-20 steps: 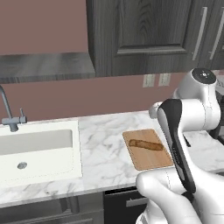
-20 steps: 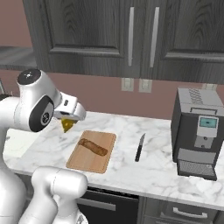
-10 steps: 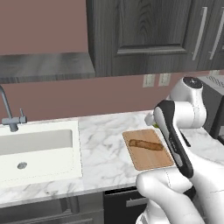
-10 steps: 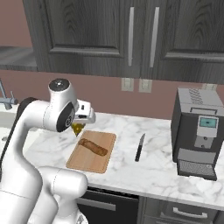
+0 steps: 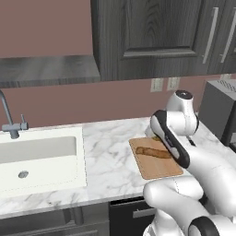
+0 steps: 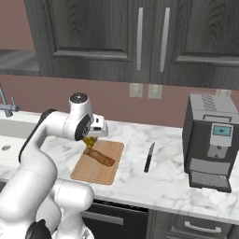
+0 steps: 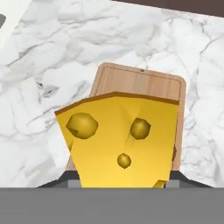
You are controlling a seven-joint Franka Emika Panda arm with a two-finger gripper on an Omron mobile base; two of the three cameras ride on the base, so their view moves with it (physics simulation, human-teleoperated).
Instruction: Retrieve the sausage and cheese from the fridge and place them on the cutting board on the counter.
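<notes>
Cheese [image 7: 120, 144] sits clamped in the gripper [image 6: 89, 142] above the cutting board [image 7: 144, 83], by the sausage [image 6: 99, 158].

The robot is a glossy white arm [image 6: 44, 140] built of thick, rounded links that swell into bulbous housings at each joint. Dark grey to black bands mark the seams between the links, and a long dark strip runs along the side of the forearm link [image 5: 170, 138]. One round joint ends in a flat grey cap [image 6: 78, 98], and the white hand block [image 6: 98, 128] next to it is boxier than the links, with small dark details on its face.
</notes>
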